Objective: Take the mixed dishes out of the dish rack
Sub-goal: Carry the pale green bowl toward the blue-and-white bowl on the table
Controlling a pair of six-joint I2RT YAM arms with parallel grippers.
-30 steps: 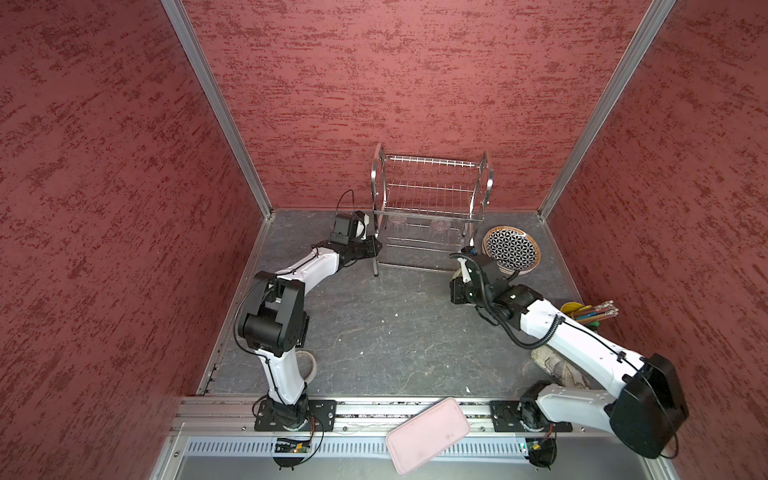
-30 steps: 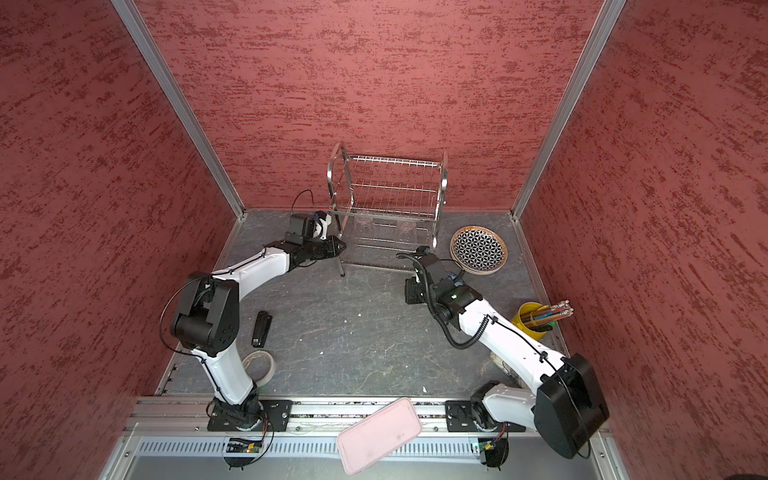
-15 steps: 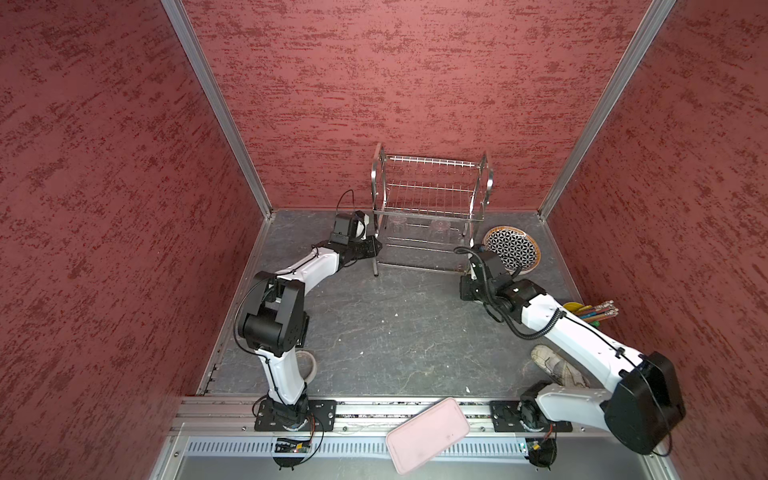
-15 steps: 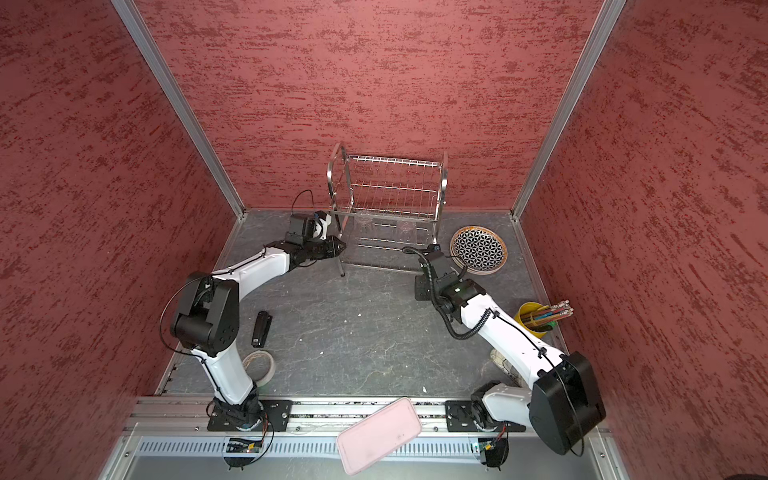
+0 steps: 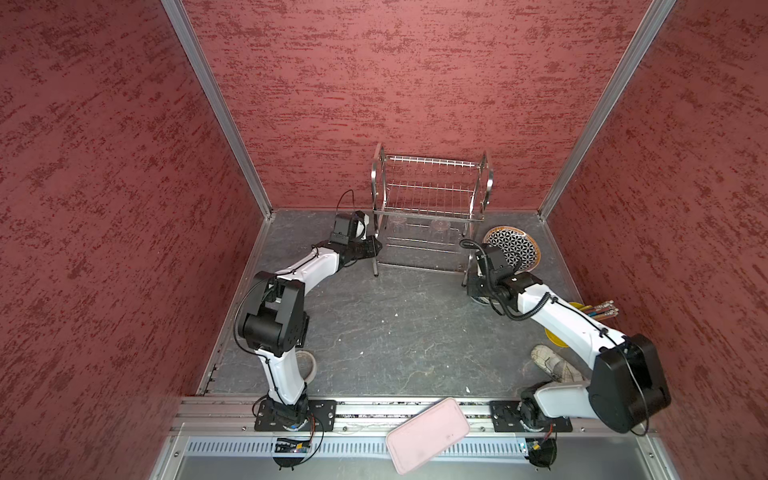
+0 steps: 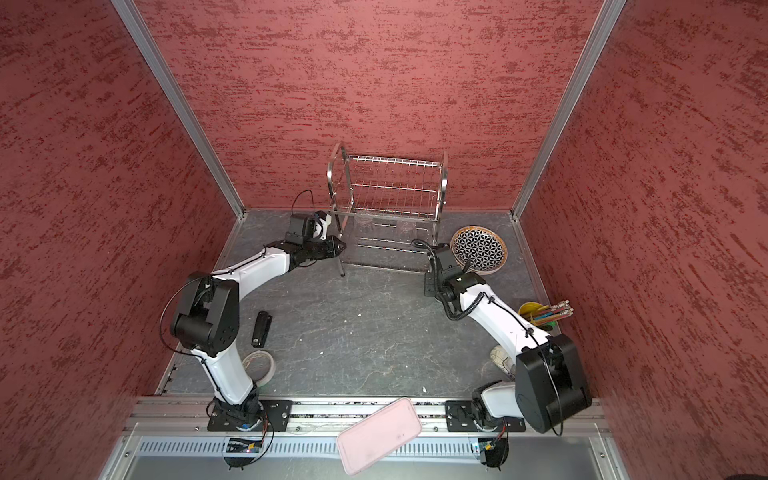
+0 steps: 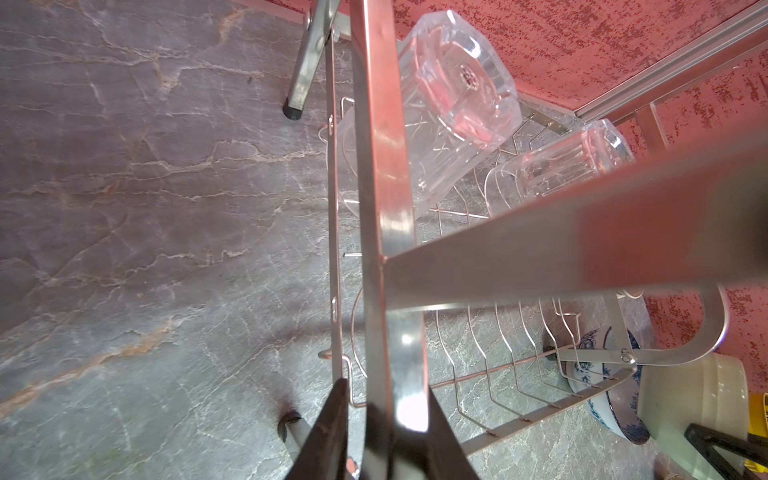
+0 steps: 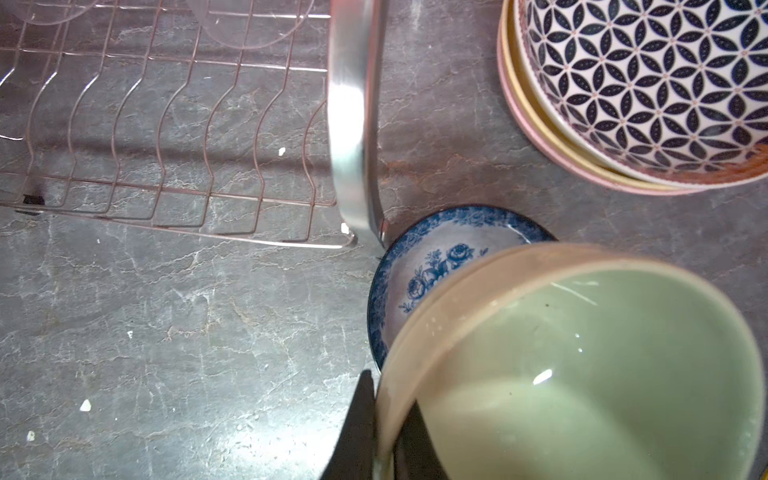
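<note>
Left gripper (image 7: 386,415) clamps the dish rack (image 7: 376,145) frame; right gripper (image 8: 386,424) pinches the pale green bowl (image 8: 582,374) rim beside the blue-floral white bowl (image 8: 432,257).

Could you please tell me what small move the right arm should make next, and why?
Probably lower the pale green bowl onto the blue-floral bowl: the right gripper has its fingers shut on the rim, and it hangs partly over that bowl on the table.

mottled red walls (image 5: 415,83) enclose a grey, seemingly stone floor (image 5: 395,324).
</note>
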